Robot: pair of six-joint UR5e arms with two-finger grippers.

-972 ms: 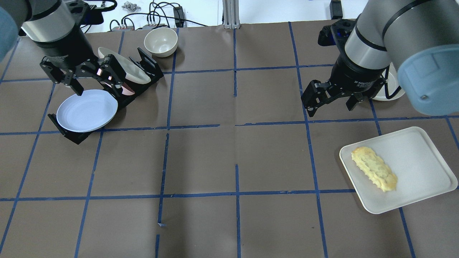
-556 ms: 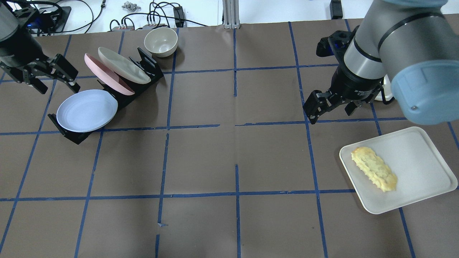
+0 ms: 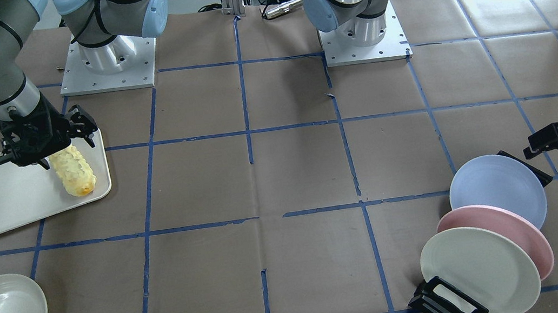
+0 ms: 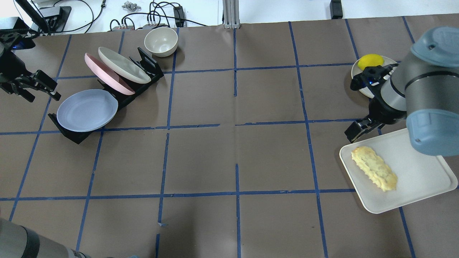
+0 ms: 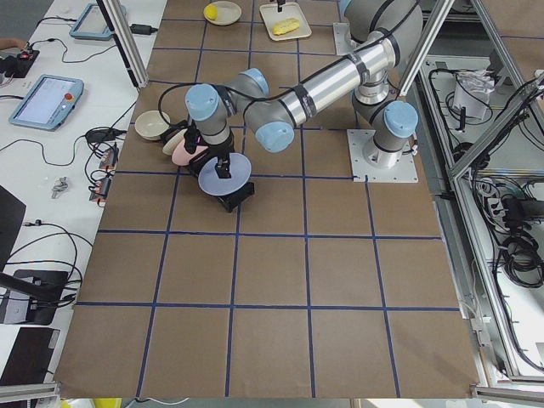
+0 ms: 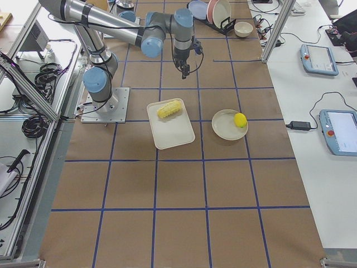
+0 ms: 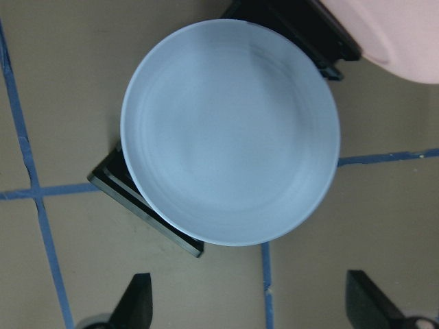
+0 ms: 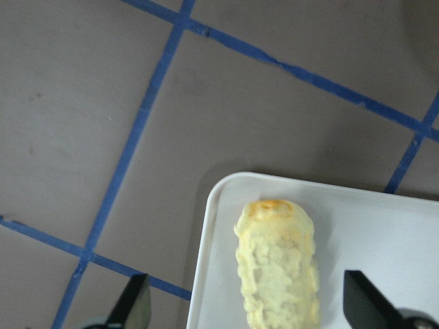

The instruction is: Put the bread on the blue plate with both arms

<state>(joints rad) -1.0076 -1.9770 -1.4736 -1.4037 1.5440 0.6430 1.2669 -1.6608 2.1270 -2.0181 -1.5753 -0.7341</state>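
While both sets of jaws hang spread | bread [image 4: 374,173] lies on tray [image 4: 423,168], right gripper [image 8: 250,312] above one end | blue plate [image 7: 230,140] leans in rack [image 4: 68,134], left gripper [image 7: 250,305] nearby | height seems unclear: centre over bread's middle, lower slowly, pinch gently across its width.

Your bench [image 4: 200,157] has a smooth, hard, matt brown top, and the strips of blue tape [image 4: 237,215] on it look wrinkled. The round pale lavender-blue plate [image 7: 230,140] has a smooth satin surface; whether it is plastic or ceramic you can't tell. The black plate rack [image 7: 118,181] looks like matt plastic. The oblong pale-yellow bread [image 8: 278,267] has a rough, bumpy, dull crust. The white rectangular tray [image 4: 419,168] is smooth and matt. The left arm [image 5: 327,78] shows brushed silver metal, and its light-blue joint cap [image 5: 204,102] looks like smooth plastic.
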